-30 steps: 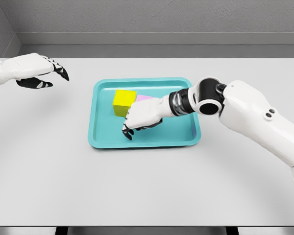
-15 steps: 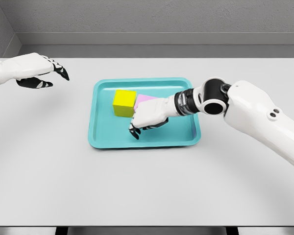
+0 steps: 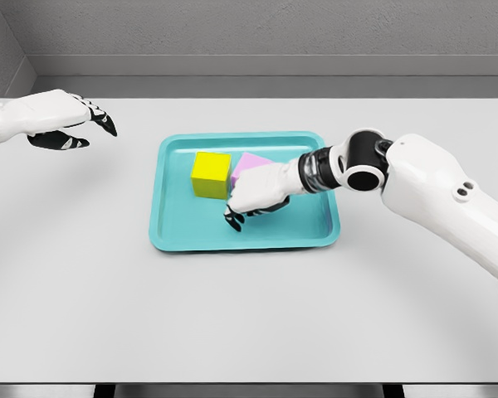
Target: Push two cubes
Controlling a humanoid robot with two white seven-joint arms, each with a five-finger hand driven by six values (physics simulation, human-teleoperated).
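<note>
One teal tray (image 3: 170,236) sits on the grey surface (image 3: 249,315), slightly left of centre. Two cubes are inside it, both in the far half.

The yellow cube (image 3: 210,173) stands left of the pink cube (image 3: 247,168); the two are just beside each other, and whether their sides touch cannot be told.

The right hand (image 3: 253,196) reaches into the tray from the right, its arm crossing the tray's right rim. It lies directly against the near right side of the pink cube and covers that cube's near and right portions, so only the far left top and a strip of side show. The yellow cube is just to the far left of this hand and apart from it. The fingers (image 3: 235,217) are curled downward with dark tips close to the tray floor; they close on nothing. Whether the tips touch the floor cannot be determined.

The left hand (image 3: 62,118) hangs over the far left of the surface, well apart from the tray and both cubes. Its fingers are loosely extended toward the right, thumb below them, holding nothing. Its arm is cut off by the left edge of the view.

The right arm's upper section is cut off at the right edge.

Count: two cubes, one tray, two hands.
</note>
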